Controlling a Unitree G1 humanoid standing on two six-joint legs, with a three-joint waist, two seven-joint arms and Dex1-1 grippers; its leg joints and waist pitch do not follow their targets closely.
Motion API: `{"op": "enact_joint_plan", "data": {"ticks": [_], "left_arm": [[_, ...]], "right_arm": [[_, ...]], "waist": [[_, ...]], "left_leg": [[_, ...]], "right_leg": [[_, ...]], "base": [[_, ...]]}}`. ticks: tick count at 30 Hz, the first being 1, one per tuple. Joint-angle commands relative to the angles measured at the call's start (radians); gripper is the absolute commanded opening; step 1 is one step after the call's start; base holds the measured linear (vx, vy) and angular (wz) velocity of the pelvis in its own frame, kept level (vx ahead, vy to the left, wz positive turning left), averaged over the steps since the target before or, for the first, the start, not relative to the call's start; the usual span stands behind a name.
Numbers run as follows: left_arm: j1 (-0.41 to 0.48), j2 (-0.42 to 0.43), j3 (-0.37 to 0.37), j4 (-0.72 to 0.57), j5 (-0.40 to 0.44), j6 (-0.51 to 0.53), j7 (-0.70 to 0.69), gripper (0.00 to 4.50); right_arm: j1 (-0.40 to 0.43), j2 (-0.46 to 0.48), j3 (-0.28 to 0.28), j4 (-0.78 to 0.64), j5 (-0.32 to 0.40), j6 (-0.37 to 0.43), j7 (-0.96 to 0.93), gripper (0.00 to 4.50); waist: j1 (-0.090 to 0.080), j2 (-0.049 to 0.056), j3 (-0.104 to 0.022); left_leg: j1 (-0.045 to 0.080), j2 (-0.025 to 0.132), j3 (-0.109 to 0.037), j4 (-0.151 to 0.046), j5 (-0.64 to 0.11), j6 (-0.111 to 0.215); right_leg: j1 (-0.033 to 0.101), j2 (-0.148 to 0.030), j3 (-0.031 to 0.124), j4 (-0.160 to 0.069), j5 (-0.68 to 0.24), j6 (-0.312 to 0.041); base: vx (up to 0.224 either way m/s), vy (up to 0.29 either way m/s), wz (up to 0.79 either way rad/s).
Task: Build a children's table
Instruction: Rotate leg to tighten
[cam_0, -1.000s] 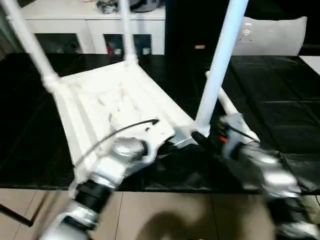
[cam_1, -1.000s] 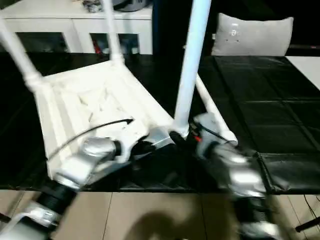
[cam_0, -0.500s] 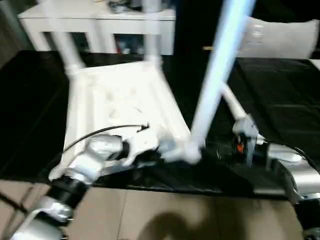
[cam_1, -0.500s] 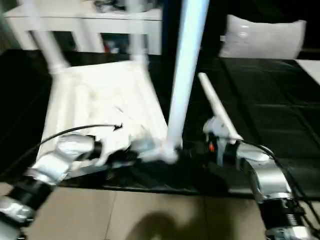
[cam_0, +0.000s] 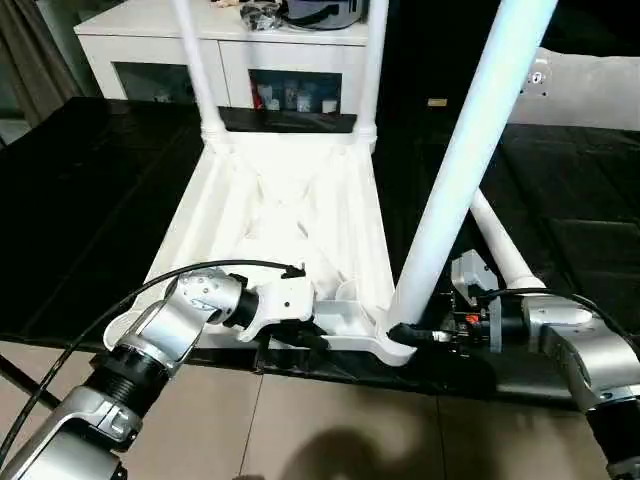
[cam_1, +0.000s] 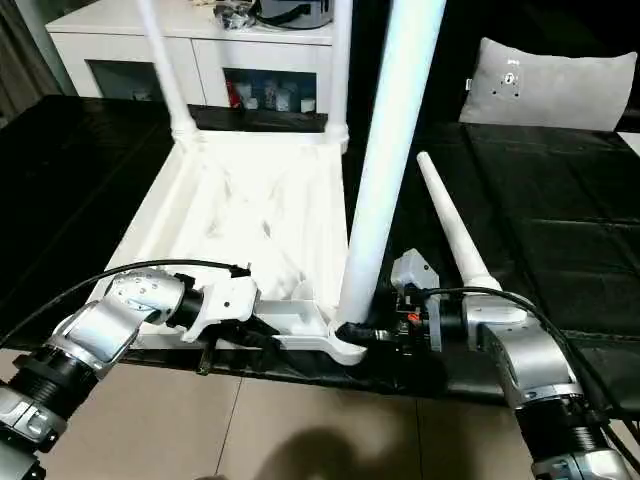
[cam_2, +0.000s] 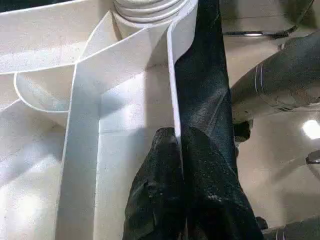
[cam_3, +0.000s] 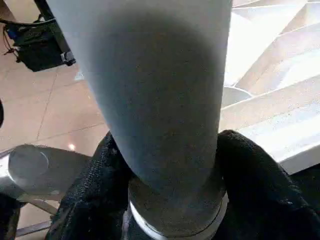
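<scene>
Your upturned tabletop (cam_0: 285, 215) lies on the black worktop (cam_0: 90, 200), three legs standing in its sockets. Your left gripper (cam_2: 181, 150) reaches in level, pinched tight on the near rim. Your right gripper (cam_3: 170, 165) comes in level from the right, clasping the near-right leg (cam_0: 460, 160) at its base. A loose leg (cam_1: 450, 230) lies beside.

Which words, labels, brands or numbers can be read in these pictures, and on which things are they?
None can be read.
Grey pillow: a small round mark, too small to read.
Tabletop, legs and cabinet: no writing seen.
</scene>
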Motion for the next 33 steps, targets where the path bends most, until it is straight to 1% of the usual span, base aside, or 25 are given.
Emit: {"op": "enact_joint_plan", "data": {"ticks": [1,4,7,11,13,14,15,16,17,18,19,20,21,22,23,24,25,26,27,28,29,30,31,32,33], "left_arm": [[0.008,-0.001,-0.058,0.014,0.032,-0.005,-0.032,0.0],[0.014,-0.003,-0.055,0.013,0.027,-0.001,-0.029,0.0],[0.035,-0.017,-0.044,-0.007,0.009,0.028,-0.027,0.0],[0.061,-0.051,-0.01,-0.047,-0.013,0.138,0.042,0.0],[0.069,-0.084,0.018,-0.058,-0.023,0.194,0.11,0.0],[0.069,-0.084,0.018,-0.058,-0.023,0.194,0.11,0.0],[0.072,-0.123,0.049,-0.068,-0.034,0.251,0.178,0.0],[0.072,-0.123,0.049,-0.068,-0.034,0.251,0.178,0.0],[0.073,-0.143,0.063,-0.08,-0.042,0.287,0.21,0.0],[0.072,-0.17,0.081,-0.094,-0.048,0.337,0.25,0.0],[0.067,-0.204,0.102,-0.103,-0.051,0.388,0.3,0.0],[0.058,-0.241,0.125,-0.107,-0.049,0.437,0.359,0.0],[0.046,-0.275,0.146,-0.1,-0.046,0.465,0.415,0.0],[0.046,-0.275,0.146,-0.1,-0.046,0.465,0.415,0.0],[0.032,-0.312,0.17,-0.089,-0.042,0.489,0.479,0.0],[0.015,-0.353,0.198,-0.075,-0.041,0.505,0.547,0.0],[-0.001,-0.388,0.221,-0.056,-0.041,0.509,0.605,0.0],[-0.012,-0.411,0.236,-0.044,-0.041,0.51,0.642,0.0],[-0.022,-0.433,0.245,-0.036,-0.04,0.509,0.675,0.0],[-0.029,-0.453,0.249,-0.035,-0.042,0.505,0.696,0.0],[-0.031,-0.467,0.252,-0.041,-0.042,0.512,0.71,0.0],[-0.03,-0.473,0.245,-0.053,-0.036,0.519,0.711,0.0],[-0.027,-0.47,0.237,-0.059,-0.031,0.519,0.704,0.0],[-0.024,-0.467,0.229,-0.064,-0.026,0.519,0.697,0.0],[-0.02,-0.46,0.216,-0.072,-0.02,0.518,0.687,0.0]], "right_arm": [[0.001,-0.011,0.011,-0.022,0.021,0.019,0.023,2.4],[0.011,-0.012,0.012,-0.033,0.023,0.029,0.024,2.28],[0.036,-0.005,0.014,-0.057,0.035,0.047,0.016,2.15],[0.071,0.045,0.004,-0.096,0.037,0.064,-0.069,2.11],[0.074,0.094,-0.001,-0.103,0.015,0.083,-0.165,2.09],[0.074,0.094,-0.001,-0.103,0.015,0.083,-0.165,2.09],[0.064,0.152,-0.013,-0.087,-0.01,0.091,-0.272,2.09],[0.064,0.152,-0.013,-0.087,-0.01,0.091,-0.272,2.09],[0.051,0.187,-0.026,-0.069,-0.02,0.103,-0.336,2.07],[0.033,0.226,-0.043,-0.048,-0.027,0.119,-0.406,2.07],[0.006,0.271,-0.066,-0.015,-0.031,0.141,-0.487,2.06],[-0.023,0.314,-0.084,0.022,-0.041,0.157,-0.568,2.06],[-0.052,0.347,-0.097,0.059,-0.056,0.165,-0.642,2.05],[-0.052,0.347,-0.097,0.059,-0.056,0.165,-0.642,2.05],[-0.083,0.381,-0.117,0.103,-0.069,0.176,-0.728,2.05],[-0.114,0.415,-0.142,0.147,-0.079,0.185,-0.809,2.05],[-0.142,0.442,-0.165,0.19,-0.081,0.179,-0.87,2.05],[-0.159,0.458,-0.18,0.216,-0.081,0.173,-0.907,2.05],[-0.176,0.474,-0.194,0.243,-0.075,0.152,-0.926,2.05],[-0.19,0.484,-0.203,0.263,-0.066,0.133,-0.928,2.05],[-0.2,0.494,-0.211,0.275,-0.066,0.124,-0.929,2.4],[-0.21,0.503,-0.222,0.286,-0.063,0.117,-0.932,2.6],[-0.212,0.505,-0.226,0.286,-0.061,0.118,-0.93,2.74],[-0.214,0.507,-0.229,0.287,-0.059,0.118,-0.928,2.76],[-0.215,0.508,-0.233,0.286,-0.057,0.119,-0.927,2.84]], "waist": [[-0.006,-0.013,-0.056],[-0.007,-0.013,-0.056],[-0.006,-0.014,-0.056],[-0.011,-0.011,-0.054],[-0.015,-0.012,-0.051],[-0.019,-0.01,-0.047],[-0.026,-0.012,-0.044],[-0.031,-0.012,-0.042],[-0.043,-0.015,-0.042],[-0.056,-0.015,-0.041],[-0.063,-0.015,-0.04],[-0.081,-0.009,-0.039],[-0.101,0.001,-0.041],[-0.111,0.005,-0.042],[-0.127,0.009,-0.044],[-0.138,0.018,-0.035],[-0.147,0.017,-0.036],[-0.149,0.019,-0.034],[-0.154,0.008,-0.032],[-0.157,0.002,-0.032],[-0.157,-0.002,-0.036],[-0.155,-0.003,-0.038],[-0.154,-0.004,-0.039],[-0.153,-0.002,-0.039],[-0.151,0.0,-0.042]], "left_leg": [[-0.007,0.02,0.007,-0.071,-0.194,0.061],[-0.005,0.019,0.007,-0.072,-0.206,0.058],[-0.006,0.02,0.006,-0.073,-0.199,0.058],[-0.004,0.02,0.005,-0.076,-0.217,0.051],[-0.003,0.018,0.005,-0.077,-0.228,0.049],[0.001,0.015,0.006,-0.076,-0.25,0.042],[0.002,0.01,0.005,-0.075,-0.277,0.031],[0.003,0.006,0.005,-0.074,-0.291,0.027],[0.004,-0.001,0.001,-0.07,-0.309,0.025],[0.004,-0.003,0.001,-0.068,-0.312,0.022],[0.002,-0.006,-0.001,-0.066,-0.318,0.023],[-0.001,-0.006,-0.006,-0.064,-0.34,0.018],[0.002,0.0,-0.014,-0.063,-0.371,0.017],[0.001,0.005,-0.018,-0.066,-0.387,0.021],[-0.013,0.016,-0.031,-0.077,-0.423,0.03],[-0.013,0.039,-0.04,-0.096,-0.508,0.038],[-0.012,0.055,-0.05,-0.107,-0.573,0.034],[-0.007,0.057,-0.049,-0.11,-0.598,0.032],[0.008,0.037,-0.039,-0.097,-0.597,0.029],[0.016,0.017,-0.031,-0.08,-0.56,0.028],[0.019,-0.01,-0.02,-0.056,-0.459,0.032],[0.005,-0.013,-0.019,-0.056,-0.392,0.045],[-0.002,-0.011,-0.021,-0.059,-0.375,0.05],[-0.004,-0.007,-0.023,-0.064,-0.36,0.057],[-0.01,-0.002,-0.025,-0.069,-0.342,0.058]], "right_leg": [[0.057,-0.054,0.047,-0.071,-0.437,-0.106],[0.057,-0.054,0.045,-0.076,-0.466,-0.095],[0.057,-0.054,0.046,-0.074,-0.454,-0.094],[0.059,-0.054,0.046,-0.075,-0.458,-0.099],[0.056,-0.053,0.045,-0.081,-0.49,-0.09],[0.051,-0.052,0.041,-0.089,-0.53,-0.082],[0.051,-0.052,0.036,-0.096,-0.592,-0.056],[0.049,-0.051,0.03,-0.101,-0.62,-0.043],[0.049,-0.05,0.02,-0.114,-0.671,-0.009],[0.047,-0.049,0.015,-0.119,-0.689,0.005],[0.047,-0.048,0.007,-0.124,-0.702,0.014],[0.051,-0.046,-0.009,-0.132,-0.716,0.031],[0.056,-0.047,-0.024,-0.141,-0.701,0.039],[0.062,-0.047,-0.03,-0.143,-0.676,0.037],[0.083,-0.05,-0.035,-0.136,-0.61,0.04],[0.087,-0.044,-0.04,-0.129,-0.58,0.032],[0.096,-0.048,-0.029,-0.101,-0.532,0.02],[0.094,-0.048,-0.022,-0.096,-0.513,0.011],[0.078,-0.055,-0.02,-0.117,-0.549,0.002],[0.067,-0.061,-0.028,-0.136,-0.6,0.005],[0.059,-0.072,-0.043,-0.158,-0.67,0.015],[0.066,-0.072,-0.044,-0.158,-0.662,0.019],[0.068,-0.069,-0.043,-0.154,-0.649,0.019],[0.068,-0.066,-0.04,-0.152,-0.628,0.015],[0.072,-0.065,-0.034,-0.143,-0.588,-0.002]], "base": [[0.0,0.0,0.0],[0.0,0.0,0.0],[0.0,0.0,0.0],[0.0,0.0,0.0],[0.0,0.0,0.0],[0.0,0.0,0.0],[0.0,0.0,0.0],[0.0,0.0,0.0],[0.0,0.0,0.0],[0.0,0.0,0.0],[0.0,0.0,0.0],[0.0,0.0,0.0],[0.0,0.0,0.0],[0.0,0.0,0.0],[0.0,0.0,0.0],[0.0,0.0,0.0],[0.0,0.0,0.0],[0.0,0.0,0.0],[0.0,0.0,0.0],[0.0,0.0,0.0],[0.0,0.0,0.0],[0.0,0.0,0.0],[0.0,0.0,0.0],[0.0,0.0,0.0],[0.0,0.0,0.0]]}}
